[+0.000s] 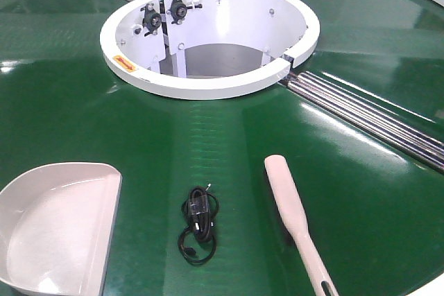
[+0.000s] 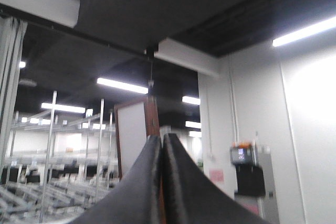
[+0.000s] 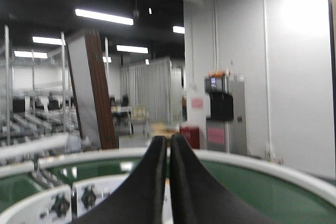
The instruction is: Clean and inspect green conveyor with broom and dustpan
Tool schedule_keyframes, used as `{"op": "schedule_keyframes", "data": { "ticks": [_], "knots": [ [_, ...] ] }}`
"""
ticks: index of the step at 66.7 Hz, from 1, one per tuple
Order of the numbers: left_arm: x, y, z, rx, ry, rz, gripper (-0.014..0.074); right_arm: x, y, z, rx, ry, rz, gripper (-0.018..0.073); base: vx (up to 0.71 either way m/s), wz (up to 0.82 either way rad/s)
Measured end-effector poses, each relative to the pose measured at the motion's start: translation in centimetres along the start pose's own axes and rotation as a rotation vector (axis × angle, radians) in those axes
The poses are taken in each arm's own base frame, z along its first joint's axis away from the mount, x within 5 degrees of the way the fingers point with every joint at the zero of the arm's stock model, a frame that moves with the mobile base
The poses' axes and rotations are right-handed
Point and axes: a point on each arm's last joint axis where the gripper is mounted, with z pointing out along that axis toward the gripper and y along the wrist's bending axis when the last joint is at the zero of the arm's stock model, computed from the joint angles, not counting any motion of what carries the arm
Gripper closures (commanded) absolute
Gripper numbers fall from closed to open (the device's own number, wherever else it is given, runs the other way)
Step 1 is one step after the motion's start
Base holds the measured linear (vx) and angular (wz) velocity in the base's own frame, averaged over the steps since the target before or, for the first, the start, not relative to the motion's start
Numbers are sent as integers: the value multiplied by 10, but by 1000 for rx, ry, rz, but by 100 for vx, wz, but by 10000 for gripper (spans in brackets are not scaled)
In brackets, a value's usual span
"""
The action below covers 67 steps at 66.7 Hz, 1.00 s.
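- The job looks like it has not started yet. The broom [image 1: 290, 199] and the dustpan [image 1: 59, 230] both lie flat on the green conveyor [image 1: 229, 143], and nothing is holding them.
- Seen from the white hub [image 1: 208, 86] in the middle, the dustpan is at about 7 o'clock. Its open mouth faces 3 o'clock.
- The broom is at about 5 o'clock. Its wide end points to the hub and its thin handle runs off the bottom edge.
- Between the two, at 6 o'clock, lies a little black cable bundle [image 1: 198, 225]. It touches neither tool. I think this is the thing to sweep up.
- The left jaws are pressed together with nothing in them. They point up at the ceiling, away from the belt.
- The right jaws are together too, and empty. They point out over the belt and face the far room.
- Still to do, I think: pick up the broom, pick up the dustpan, sweep the bundle in, then look over the belt.
- I cannot see any dust or crumbs on the belt.
- Count: one broom, one dustpan, one cable bundle, one hub, and two sets of shiny rails [image 1: 368, 119], at 4 o'clock and 11 o'clock.
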Motion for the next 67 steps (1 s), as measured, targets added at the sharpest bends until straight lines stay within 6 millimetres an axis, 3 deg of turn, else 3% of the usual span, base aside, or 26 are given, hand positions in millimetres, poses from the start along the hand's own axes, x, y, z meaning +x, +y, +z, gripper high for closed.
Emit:
{"op": "schedule_keyframes", "data": {
  "ticks": [6, 16, 26, 35, 40, 47, 59, 67],
  "knots": [
    [-6, 0, 20, 2, 118, 4, 583, -2, -1, 23, 8, 118, 0, 551, 0, 0],
    [9, 0, 54, 6, 385, 5, 493, 10, -2, 54, 21, 323, -2, 446, 0, 0],
    [37, 0, 72, 11, 633, 6, 282, 28, -2, 71, 21, 447, 1, 182, 0, 0],
    [51, -1, 74, 17, 744, -15, 40, 34, -2, 74, 22, 487, 13, -76, 0, 0],
    [53, -3, 72, 32, 778, -21, -56, 34, -2, 74, 22, 489, 12, -163, 0, 0],
    [56, -6, 69, 76, 828, -3, -115, 34, -2, 74, 22, 489, 11, -165, 0, 0],
    [57, -11, 67, 151, 847, 39, -83, 35, 4, 73, -30, 580, -27, -116, 0, 0],
    [57, -13, 67, 174, 839, 23, -46, 39, 23, 80, -181, 749, -66, -65, 0, 0]
  ]
}}
